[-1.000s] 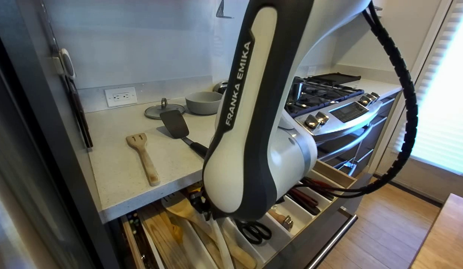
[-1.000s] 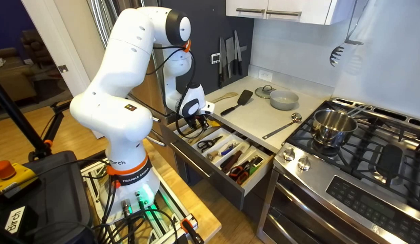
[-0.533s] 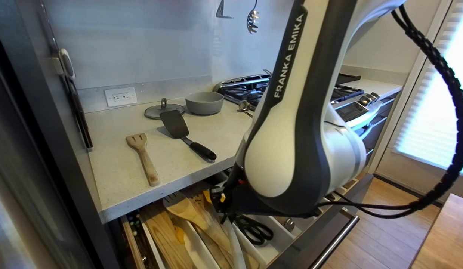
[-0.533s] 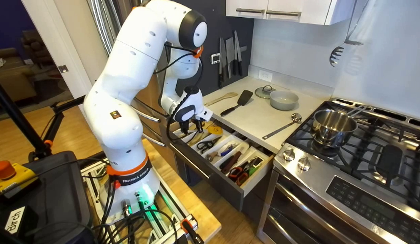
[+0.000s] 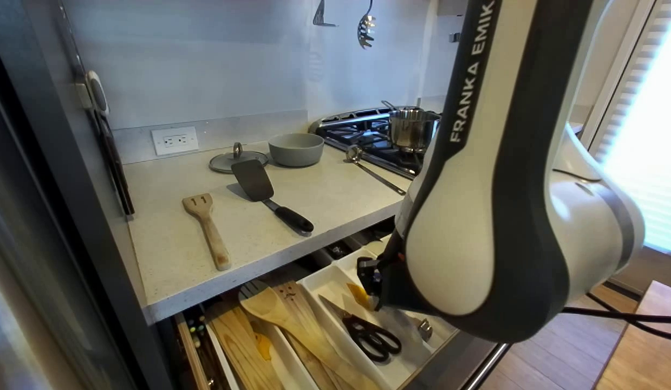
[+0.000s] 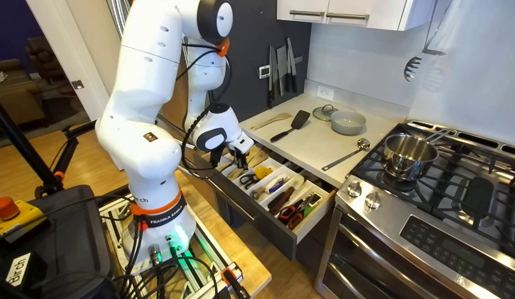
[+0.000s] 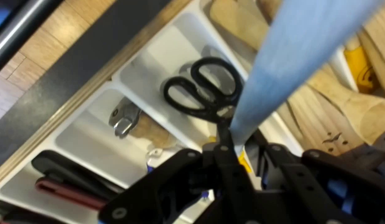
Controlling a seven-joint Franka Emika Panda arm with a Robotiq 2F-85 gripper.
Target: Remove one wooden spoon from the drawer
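Observation:
The drawer (image 6: 278, 234) is open, with pale dividers (image 5: 316, 317). My gripper (image 7: 240, 143) is shut on the pale handle (image 7: 282, 71) of a spoon, which slants up close to the camera. Its yellow head shows below the gripper (image 5: 374, 281) in an exterior view (image 5: 359, 295) and also in an exterior view (image 6: 263, 172). The held spoon is over the scissors' compartment; I cannot tell its exact height. Other wooden utensils, including a slotted wooden spoon (image 5: 278, 314), lie in the compartments beside it. A second yellow piece with a painted face (image 7: 363, 68) lies among them.
Black scissors (image 7: 208, 93) and a corkscrew-like tool (image 7: 124, 119) lie in nearby compartments. The counter edge (image 5: 281, 260) overhangs the drawer's back. On the counter are a wooden turner (image 5: 208, 227), a black spatula (image 5: 254, 181), a grey bowl (image 5: 296, 149) and a ladle (image 6: 346, 155).
My gripper has moved across the drawer, away from the wooden-utensil compartments to above the scissors. The yellow-headed spoon has moved with it. The utensils left behind have shifted slightly.

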